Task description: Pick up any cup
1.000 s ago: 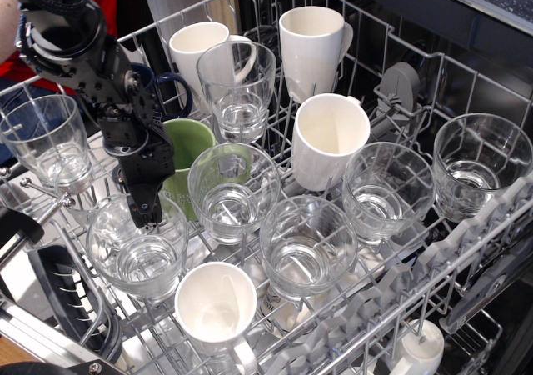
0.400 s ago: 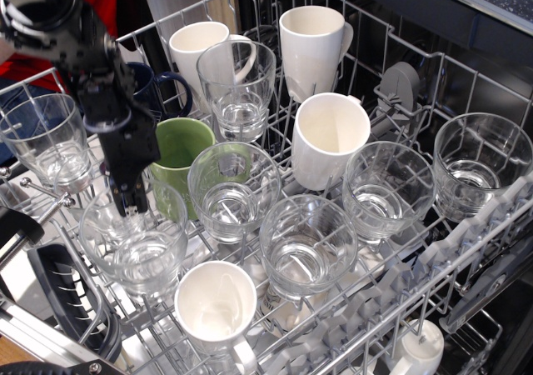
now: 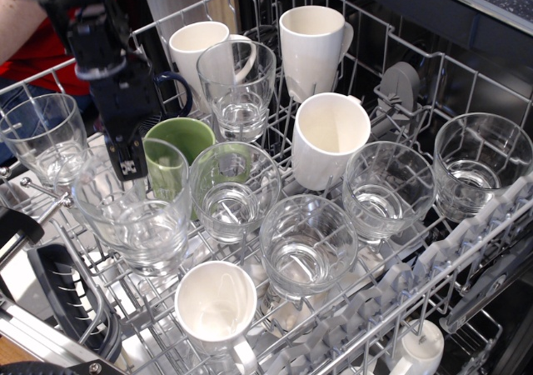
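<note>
A dishwasher rack (image 3: 466, 250) holds several clear glass tumblers and mugs. My black gripper (image 3: 129, 165) comes down from the upper left and is shut on the far rim of one cup (image 3: 137, 217), a clear tumbler at the front left. The cup hangs slightly tilted and looks raised above the rack wires. Other tumblers like it stand at the far left (image 3: 42, 137), back centre (image 3: 237, 87), middle (image 3: 233, 193), front centre (image 3: 306, 246), right of centre (image 3: 386, 192) and far right (image 3: 479, 162).
A green mug (image 3: 191, 137) sits right behind the held cup, with a dark blue mug (image 3: 171, 87) behind my arm. White mugs stand at the back (image 3: 200, 46) (image 3: 312, 46), in the middle (image 3: 329, 137) and at the front (image 3: 215, 304). A person in red (image 3: 33, 33) is at the upper left.
My gripper has moved up and to the left with the front-left tumbler in its grip. The tumbler has come up from its place in the rack.
</note>
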Motion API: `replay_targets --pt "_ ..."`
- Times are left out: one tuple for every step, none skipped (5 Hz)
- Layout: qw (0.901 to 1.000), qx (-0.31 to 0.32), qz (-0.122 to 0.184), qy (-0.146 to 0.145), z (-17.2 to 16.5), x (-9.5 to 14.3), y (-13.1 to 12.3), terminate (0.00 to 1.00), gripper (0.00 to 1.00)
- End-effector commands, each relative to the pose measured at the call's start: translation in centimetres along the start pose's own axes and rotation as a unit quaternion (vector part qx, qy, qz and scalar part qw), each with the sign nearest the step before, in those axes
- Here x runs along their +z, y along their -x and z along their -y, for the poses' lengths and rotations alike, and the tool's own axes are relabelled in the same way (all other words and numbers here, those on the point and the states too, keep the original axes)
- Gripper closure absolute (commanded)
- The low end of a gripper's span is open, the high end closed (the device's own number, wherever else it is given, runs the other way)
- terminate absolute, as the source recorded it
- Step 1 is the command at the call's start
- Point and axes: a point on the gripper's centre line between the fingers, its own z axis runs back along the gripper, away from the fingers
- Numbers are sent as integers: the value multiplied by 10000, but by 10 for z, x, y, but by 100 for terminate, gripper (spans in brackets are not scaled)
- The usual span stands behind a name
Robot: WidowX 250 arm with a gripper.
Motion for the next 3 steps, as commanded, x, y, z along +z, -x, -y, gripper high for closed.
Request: replay_targets --pt "9997 170 -68 -174 7 71 -15 0 100" --pt "9997 130 -59 -199 13 82 -18 0 100" --pt "9995 -29 -51 -301 16 91 -16 100 100"
